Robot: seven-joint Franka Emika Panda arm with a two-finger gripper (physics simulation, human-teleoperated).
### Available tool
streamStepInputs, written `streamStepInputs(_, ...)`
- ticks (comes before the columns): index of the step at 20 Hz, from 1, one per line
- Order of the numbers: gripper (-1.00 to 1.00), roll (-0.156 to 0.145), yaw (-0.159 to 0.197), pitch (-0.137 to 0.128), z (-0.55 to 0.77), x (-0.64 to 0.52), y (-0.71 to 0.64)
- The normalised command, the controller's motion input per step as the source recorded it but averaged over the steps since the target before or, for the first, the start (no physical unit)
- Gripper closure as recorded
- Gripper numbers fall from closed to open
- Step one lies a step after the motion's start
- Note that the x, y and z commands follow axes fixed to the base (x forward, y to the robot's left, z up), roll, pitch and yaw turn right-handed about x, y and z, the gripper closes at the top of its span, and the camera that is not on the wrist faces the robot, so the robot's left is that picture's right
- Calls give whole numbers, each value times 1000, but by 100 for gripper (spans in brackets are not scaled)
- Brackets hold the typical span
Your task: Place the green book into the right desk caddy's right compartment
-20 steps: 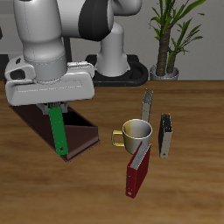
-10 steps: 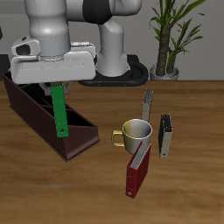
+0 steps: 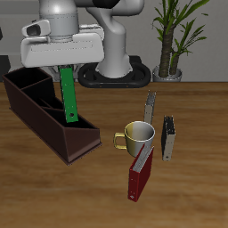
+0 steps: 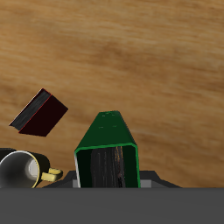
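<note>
In the view from the front, the pincer hangs below the arm's pale head and is clenched on the top of the green book, which dangles upright and clear of the worktop. The book's lower end hangs in front of the right desk caddy, near the end wall closest to the mug. From this angle I cannot tell which compartment, if any, lies straight beneath it. At 3 o'clock from the caddy stands the mug, with a dark red book leaning at its 6 o'clock side and 2 slim grey books standing behind and beside it. A potted plant stands far back.

In the wrist view, the green book fills the middle, seen end-on with its dark page edge between green covers, so the hold looks firm. The dark red book lies at 10 o'clock from it and the mug at 9 o'clock. Bare wooden worktop shows beyond; the caddy is not seen here.

The carrying step looks to be in hand: the book is lifted and near the box. Next, I judge, it must be lined up over the right compartment, kept upright, lowered between the dividers, then released.
</note>
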Motion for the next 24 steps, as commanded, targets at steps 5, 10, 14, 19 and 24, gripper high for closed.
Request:
streamStepInputs(5, 100, 33, 30, -43, 192, -345, 130)
streamStepInputs(10, 100, 19, -3, -15, 79, -359, 136)
streamStepInputs(14, 100, 19, 24, -15, 31, -289, 72)
streamStepInputs(19, 100, 6, 71, -22, -52, -313, 71)
streamStepInputs(24, 100, -4, 34, 39, -120, -175, -28)
